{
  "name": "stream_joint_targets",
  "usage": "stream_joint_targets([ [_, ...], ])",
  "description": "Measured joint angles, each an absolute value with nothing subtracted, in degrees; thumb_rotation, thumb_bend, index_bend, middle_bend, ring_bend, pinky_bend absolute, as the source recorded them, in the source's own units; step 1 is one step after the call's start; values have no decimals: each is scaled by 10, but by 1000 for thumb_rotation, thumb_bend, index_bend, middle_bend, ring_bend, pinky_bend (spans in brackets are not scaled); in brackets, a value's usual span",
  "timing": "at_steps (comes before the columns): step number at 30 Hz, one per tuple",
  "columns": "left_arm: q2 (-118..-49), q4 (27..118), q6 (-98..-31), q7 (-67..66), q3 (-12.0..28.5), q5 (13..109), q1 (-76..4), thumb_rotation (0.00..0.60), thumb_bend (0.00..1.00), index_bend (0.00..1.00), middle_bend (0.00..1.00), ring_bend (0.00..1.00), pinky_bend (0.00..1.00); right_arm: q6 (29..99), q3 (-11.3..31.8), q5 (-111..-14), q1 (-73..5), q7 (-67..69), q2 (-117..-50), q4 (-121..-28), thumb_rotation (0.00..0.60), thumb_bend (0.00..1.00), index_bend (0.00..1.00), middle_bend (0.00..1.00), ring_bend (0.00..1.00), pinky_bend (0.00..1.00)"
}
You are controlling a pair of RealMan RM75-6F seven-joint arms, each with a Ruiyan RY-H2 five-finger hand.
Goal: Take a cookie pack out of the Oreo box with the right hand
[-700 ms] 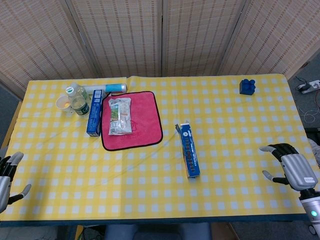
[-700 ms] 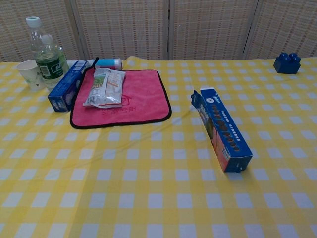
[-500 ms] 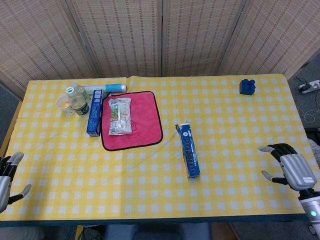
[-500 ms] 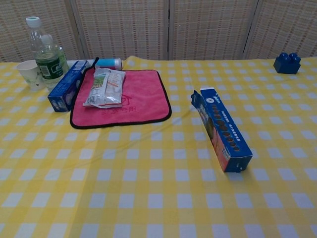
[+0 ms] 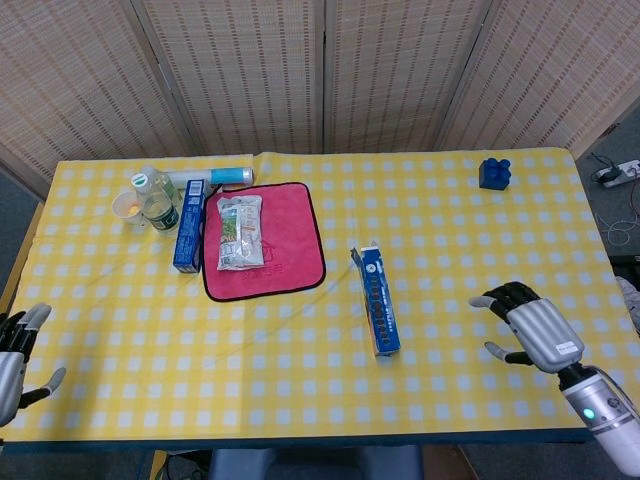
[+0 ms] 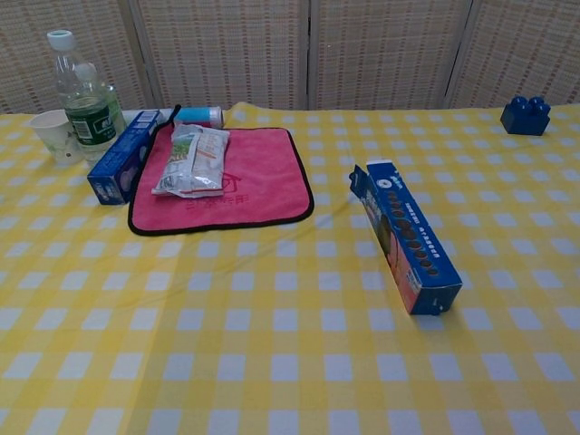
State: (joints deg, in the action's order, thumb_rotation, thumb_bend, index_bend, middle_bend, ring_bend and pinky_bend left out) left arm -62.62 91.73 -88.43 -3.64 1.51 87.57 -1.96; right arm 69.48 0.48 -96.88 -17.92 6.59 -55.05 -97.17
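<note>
The blue Oreo box (image 5: 377, 299) (image 6: 405, 237) lies on its long side near the middle of the yellow checked table, its far end flap open. No cookie pack shows outside it. My right hand (image 5: 527, 328) hovers over the table to the right of the box, fingers spread and empty, well apart from it. My left hand (image 5: 15, 357) hangs at the table's front left corner, fingers apart, holding nothing. Neither hand shows in the chest view.
A pink cloth (image 5: 283, 245) with a snack bag (image 5: 240, 232) lies at the back left. Beside it are a blue carton (image 5: 188, 235), a water bottle (image 5: 156, 200), a paper cup (image 5: 125, 206) and a tube (image 5: 230, 175). A blue toy block (image 5: 494, 172) sits at the back right.
My right hand has moved left over the table, toward the Oreo box. The left hand and all objects stay as they were.
</note>
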Motion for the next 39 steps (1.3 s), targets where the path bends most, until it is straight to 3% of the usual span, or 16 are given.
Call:
stream_joint_targets([
  [9,-620,920,-899,-29,14,876,-10,600,262,55,103,93,0,592,11,-1002,-269,17,-603,-994,600,228,262,397,215,169],
  [27,-624,900,-904,-10,9,871,3,600,262,55,103,93,0,466,27,-980,-383,-88,-762,-939,600,157,262,380,196,167],
  [39,-633,879,-899,11,7,870,4,600,262,55,103,93,0,440,6,-951,-399,-151,-767,-916,600,112,262,415,136,60],
])
